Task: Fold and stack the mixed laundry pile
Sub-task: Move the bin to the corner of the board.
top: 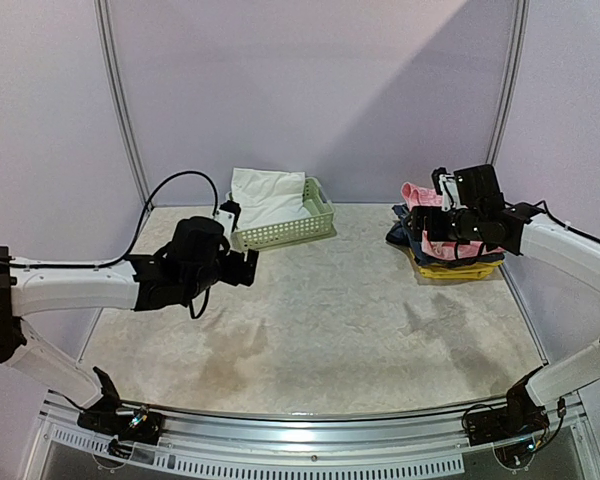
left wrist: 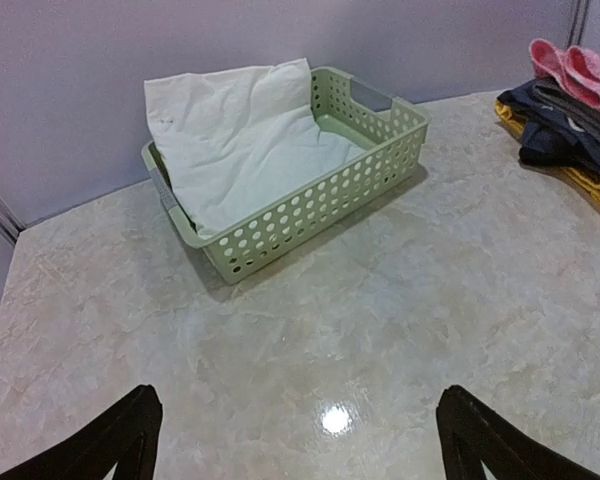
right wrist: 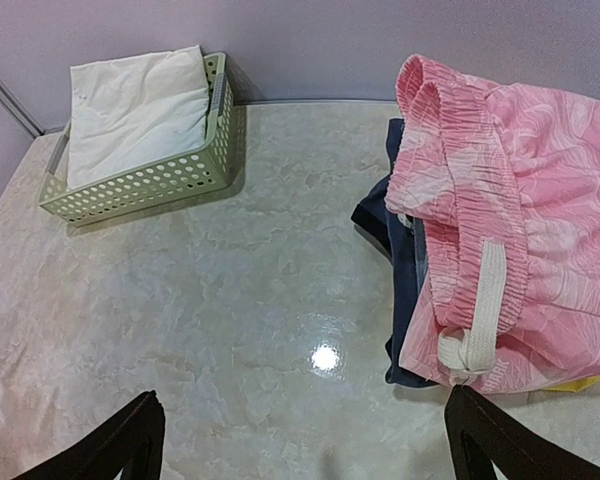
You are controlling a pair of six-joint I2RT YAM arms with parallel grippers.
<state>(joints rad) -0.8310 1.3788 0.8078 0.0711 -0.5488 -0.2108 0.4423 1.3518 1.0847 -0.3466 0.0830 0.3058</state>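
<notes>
The pale marbled table (top: 330, 320) is filling the middle of the frame, carrying a pale green lattice basket (top: 285, 228) at upper centre-left, while a folded dark blue and yellow stack (top: 435, 268) is sitting on it at upper right, well apart from the basket.

The left gripper (left wrist: 300, 400) shows only as two dark fingers (left wrist: 120, 440) at 7 and 5 o'clock, spread wide with nothing between them but the bare marbled table (left wrist: 430, 290) and a spot of glare (left wrist: 332, 418). Towards 11 o'clock a pale green lattice basket (left wrist: 320, 205) stands on the table, a large white piece (left wrist: 245, 140) draped in it and rising over its far rim. At 2 o'clock, well apart from the basket, a pink piece (left wrist: 580, 70) lies on dark blue clothes (left wrist: 560, 125) with a yellow layer (left wrist: 595, 185) beneath, cut by the frame edge.
</notes>
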